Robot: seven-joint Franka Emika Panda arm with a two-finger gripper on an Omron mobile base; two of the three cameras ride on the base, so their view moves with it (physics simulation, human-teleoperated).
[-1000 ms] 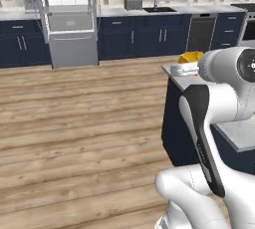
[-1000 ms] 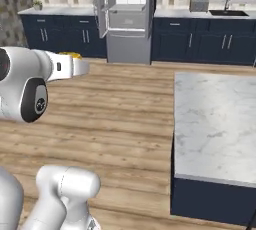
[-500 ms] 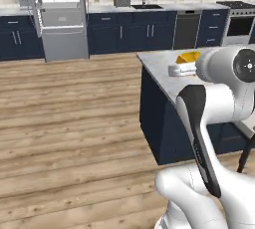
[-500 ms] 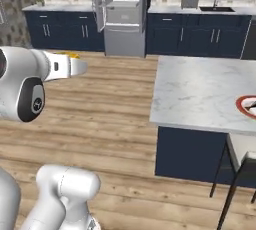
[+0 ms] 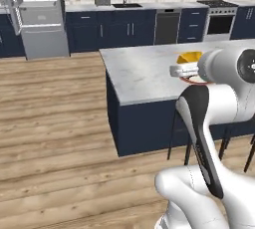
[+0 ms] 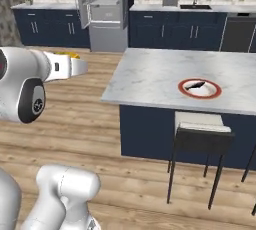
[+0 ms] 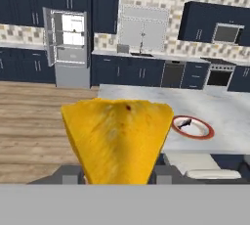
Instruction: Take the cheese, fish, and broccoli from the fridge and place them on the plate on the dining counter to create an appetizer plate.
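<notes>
Cheese, a yellow-orange wedge-shaped block [image 7: 117, 138], sits clamped between the two dark fingers of the white arm's gripper [image 7: 117, 172] and looms big in the hand view, point down, broad edge up. From the left base view you catch a yellow sliver of it [image 5: 190, 57] at the gripper [image 5: 182, 70], at 2 o'clock, against the far part of the island.

Out ahead lies the dining counter, a white grey-veined marble top on a dark navy base [image 6: 150, 76]. On it rests the round white plate with the wide red-orange rim [image 6: 200, 88], and the slim dark fish with the forked tail [image 6: 195, 86] lies across the middle of that plate (small, but the tail shows). In the hand view the plate [image 7: 192, 126] is at 3 o'clock from the wedge, right next to it.

Back against the far wall stands the tall grey steel fridge [image 6: 104, 11], door swung open, white shelves showing, at 11 o'clock in the right base view. A pale-seated stool on dark legs [image 6: 202, 139] is tucked against the island's near side, below the plate.
</notes>
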